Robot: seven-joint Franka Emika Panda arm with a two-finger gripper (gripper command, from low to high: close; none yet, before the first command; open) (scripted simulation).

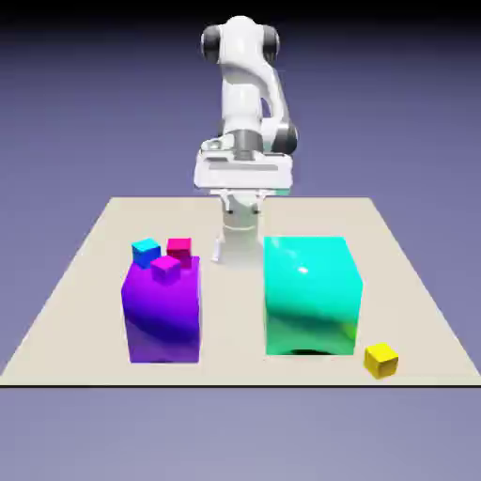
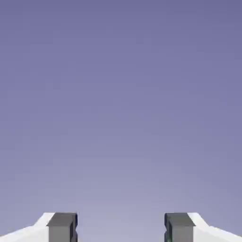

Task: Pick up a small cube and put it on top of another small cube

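Note:
The tiny yellow cube (image 1: 380, 360) lies on the table near the front edge, at the exterior view's right, just beside the big teal cube (image 1: 312, 296). The tiny bright blue cube (image 1: 146, 251) shows at the exterior view's left, by the top back corner of the big purple cube (image 1: 162, 315). My gripper (image 1: 241, 201) hangs high over the table's far side, well away from both small cubes. In the hand view the gripper (image 2: 121, 229) is open, its grey fingertips (image 2: 62, 227) wide apart with only backdrop between them.
A small pink cube (image 1: 178, 248) sits next to the blue one, and a small magenta cube (image 1: 165, 269) shows at the purple cube's top. The beige table (image 1: 85, 282) ends close in front of the big cubes.

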